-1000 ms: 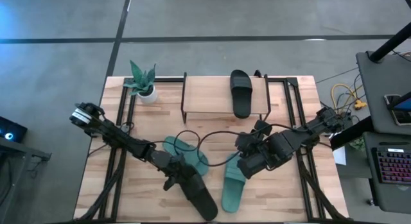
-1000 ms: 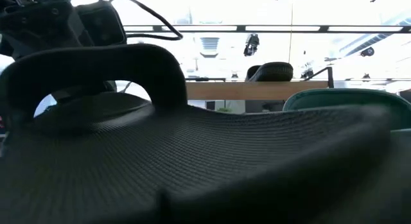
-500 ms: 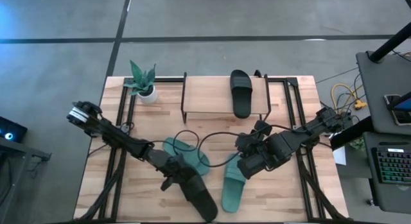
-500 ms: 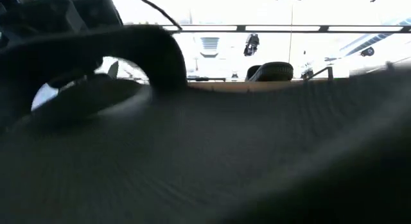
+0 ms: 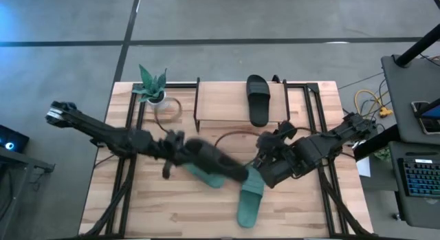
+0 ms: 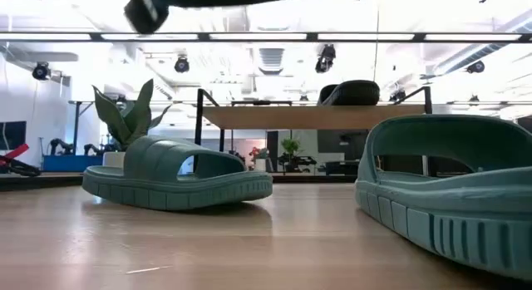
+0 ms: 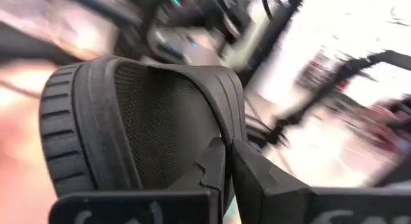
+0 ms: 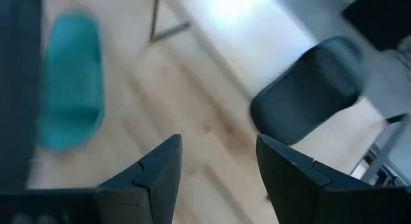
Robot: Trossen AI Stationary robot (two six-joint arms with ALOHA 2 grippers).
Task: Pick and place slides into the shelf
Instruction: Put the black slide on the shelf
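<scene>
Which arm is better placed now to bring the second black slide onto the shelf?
The left. Its gripper is shut on the black slide, already raised off the table and near the shelf. The right gripper is open and holds nothing.

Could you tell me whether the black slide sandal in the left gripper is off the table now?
Yes: the left gripper is shut on the black slide sandal, which is off the tabletop.

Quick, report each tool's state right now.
Left tool: shut on the black slide, lifted off the table.
Right tool: open, holding nothing, beside a teal slide.
</scene>
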